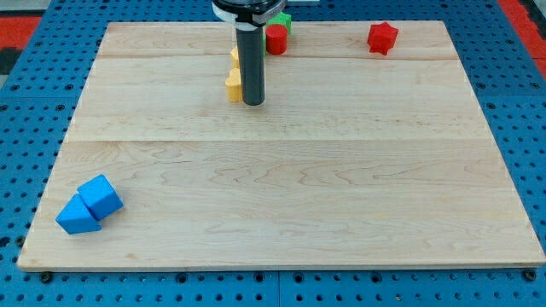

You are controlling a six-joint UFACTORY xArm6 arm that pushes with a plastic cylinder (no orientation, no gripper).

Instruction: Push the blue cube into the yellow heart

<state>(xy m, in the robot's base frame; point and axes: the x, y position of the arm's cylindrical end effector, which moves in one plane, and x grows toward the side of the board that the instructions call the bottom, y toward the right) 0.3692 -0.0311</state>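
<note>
nearest the view's bottom, at the bench's (281,196) bottom-left corner: two blue blocks touching. the blue cube (101,196) sits just up-right of a blue wedge-like block (78,216); its exact shape is hard to tell. both are well apart from everything else.

mid bench is bare wood btwn the cube and the far cluster.

far side, near the view's top: the dark rod comes down w/ my tip (253,103) on the bench, far up-right of the cube. no tool w/ jaws here, just the rod, so nothing to be apart or clamped; it touches no blue block. just left of the rod are yellow pieces, the yellow heart (234,84), partly hidden by the rod; can't tell if one block or two, or if the rod touches it. further up-right of the tip a red block (275,39), w/ a green block (283,20) behind it, mostly hidden. far right of those, a red star (383,37).

risks, as i judge them:
- tip is right by the heart; moving off leftward could knock it & shift the target.
- cube must travel a long diagonal; an off-centre push would make it spin or slip off the tip.
- wedge touches the cube; getting behind the cube from the bottom-left means going around the wedge, else both get shoved or the wedge gets dragged along.
- cube is near the bench edge, so a sloppy approach could push it off.
- overshoot at the end could drive the heart into the red block.
</note>
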